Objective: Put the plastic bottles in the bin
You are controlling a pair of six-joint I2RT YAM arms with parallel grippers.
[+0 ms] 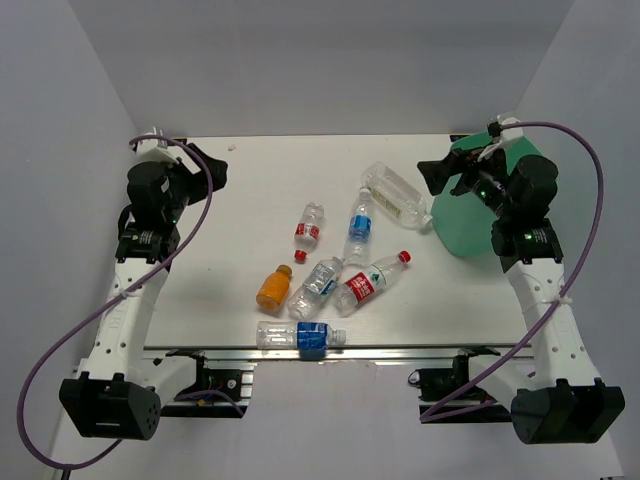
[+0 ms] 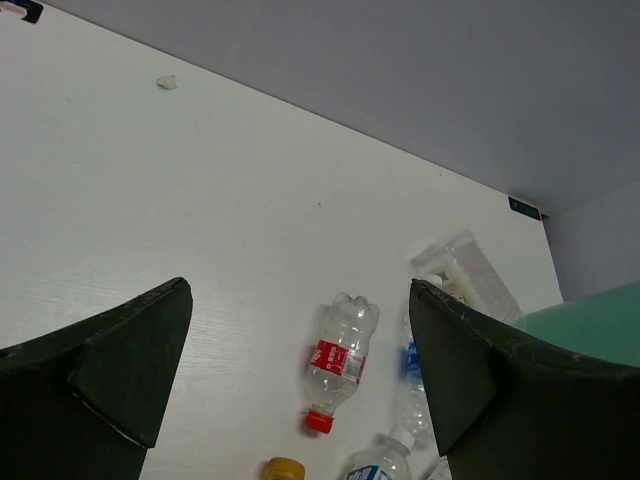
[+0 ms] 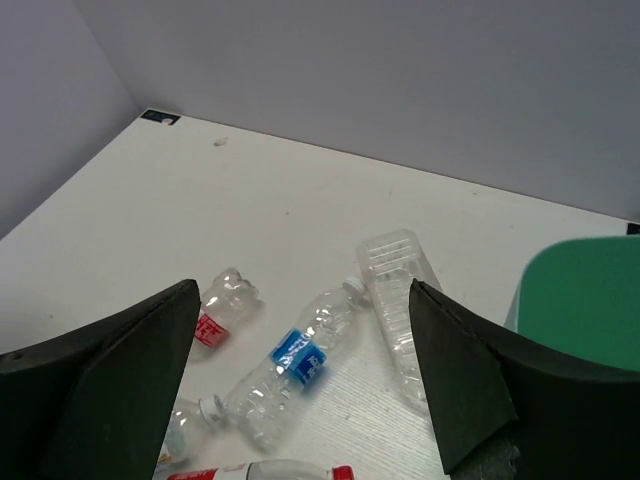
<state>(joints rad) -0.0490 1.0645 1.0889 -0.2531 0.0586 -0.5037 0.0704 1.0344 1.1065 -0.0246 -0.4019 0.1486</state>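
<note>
Seven plastic bottles lie on their sides on the smooth white table (image 1: 220,230), all outside the bin (image 1: 462,232), a mint-green tapered plastic tub at the right edge that is partly covered by the right arm. The square clear bottle (image 1: 395,196), ribbed and flat-sided, lies just beside the bin, though whether they touch cannot be told. Toward the middle lie a short red-label bottle (image 1: 310,226) with its red cap pointing to the near edge, and a slim blue-label bottle (image 1: 359,228). Nearer the arms, an orange bottle (image 1: 274,287) with an opaque rounded body, a crinkled clear bottle (image 1: 317,283) and a red-capped bottle (image 1: 372,280) lie close together. The last bottle (image 1: 300,336), clear with a blue wrap, lies along the table's near edge. The left gripper (image 1: 213,172) hovers over the far left of the table, its matte black wedge-shaped fingers (image 2: 130,370) spread wide and holding nothing. The right gripper (image 1: 437,178) hangs by the bin, its jaws likewise parted and empty. A small white scrap (image 2: 167,82) lies near the far edge.
</note>
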